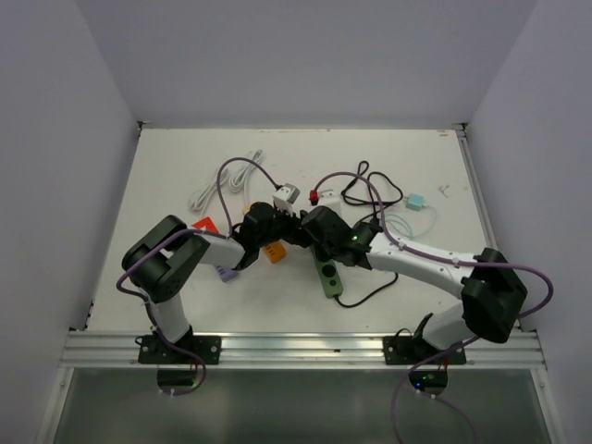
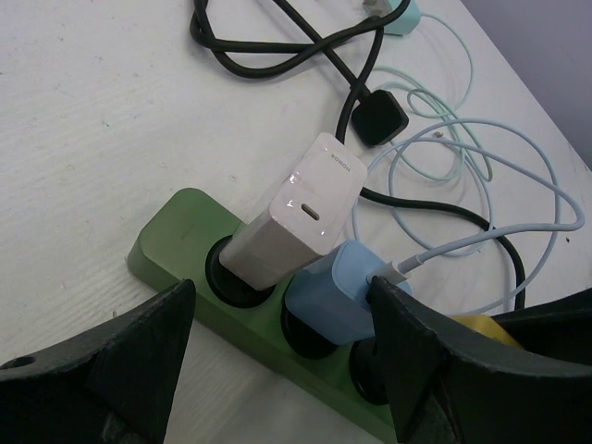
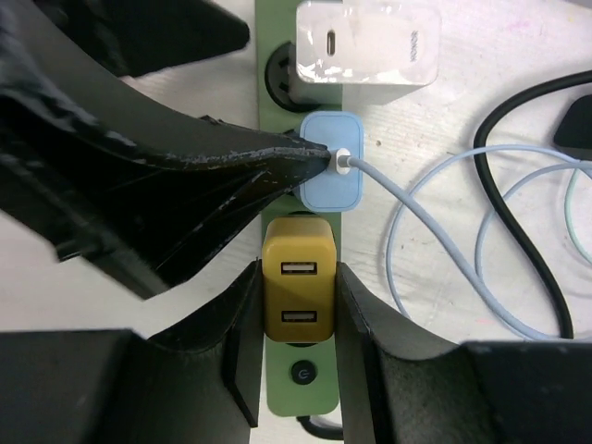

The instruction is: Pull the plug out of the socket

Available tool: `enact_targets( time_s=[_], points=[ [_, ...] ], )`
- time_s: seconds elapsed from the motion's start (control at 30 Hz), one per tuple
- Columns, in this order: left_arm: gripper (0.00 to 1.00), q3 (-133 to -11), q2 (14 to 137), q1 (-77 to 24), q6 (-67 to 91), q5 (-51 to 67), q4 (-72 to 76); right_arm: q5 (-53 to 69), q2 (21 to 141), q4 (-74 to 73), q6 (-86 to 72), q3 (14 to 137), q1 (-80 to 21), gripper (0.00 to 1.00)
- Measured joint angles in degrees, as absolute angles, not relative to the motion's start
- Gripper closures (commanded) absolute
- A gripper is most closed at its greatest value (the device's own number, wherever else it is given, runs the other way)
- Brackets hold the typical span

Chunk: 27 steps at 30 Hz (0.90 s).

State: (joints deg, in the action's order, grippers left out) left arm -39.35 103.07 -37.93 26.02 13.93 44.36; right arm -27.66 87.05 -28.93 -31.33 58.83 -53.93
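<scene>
Power strip: one green power strip (image 2: 176, 231) lay on the white table (image 2: 92, 111), with one round power button (image 3: 301, 373) at its 6 o'clock end in the right wrist view.
Plugs in sockets: two, both seated. In the right wrist view the white charger (image 2: 296, 217) sat at 12 o'clock, the blue adapter (image 2: 328, 291) in the middle, and the yellow adapter (image 3: 298, 245), pulled out, was held above the strip toward 6 o'clock.
Ports: two USB slots on the yellow adapter and one oval slot on the white charger.
Writing: one short grey word on the white charger's side, too small to read with certainty.
Cables: one pale blue cable (image 2: 481, 240) ran from the blue adapter in loops toward 3 o'clock. One black cable (image 2: 277, 55) with a loose black plug (image 2: 379, 118) lay at 12 o'clock, and one mint plug (image 2: 402, 14) beyond it.
Left pincer (image 2: 282, 314): spread wide, straddling the white charger and blue adapter, one fingertip against the blue adapter.
Right pincer (image 3: 298, 277): pinching the yellow adapter by its two sides.
</scene>
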Motion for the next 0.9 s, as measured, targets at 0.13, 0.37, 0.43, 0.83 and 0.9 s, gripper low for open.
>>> enact_targets(
  time_s=[0.13, 0.37, 0.43, 0.83, 0.9],
  points=[
    [0.21, -39.31, 103.04, -37.93, 26.02, 13.93, 44.36, -22.63, 79.81, -26.00, -32.08, 56.55, -51.18, 1.00],
    [0.21, -38.76, 102.50, -37.87, 26.02, 13.67, 44.34, -16.80, 72.99, -24.73, -32.62, 54.11, -46.50, 1.00],
    [0.21, -38.57, 102.24, -37.82, 26.00, 13.58, 44.23, -15.22, 68.93, -25.23, -32.34, 52.69, -44.49, 1.00],
    [0.20, -33.87, 98.30, -37.12, 23.77, 12.23, 42.78, -27.11, 44.42, -33.23, -31.59, 52.38, -33.76, 1.00],
    [0.20, -31.77, 97.58, -37.10, 22.20, 12.27, 42.78, -31.24, 43.90, -35.86, -32.75, 52.31, -32.73, 1.00]
  ],
)
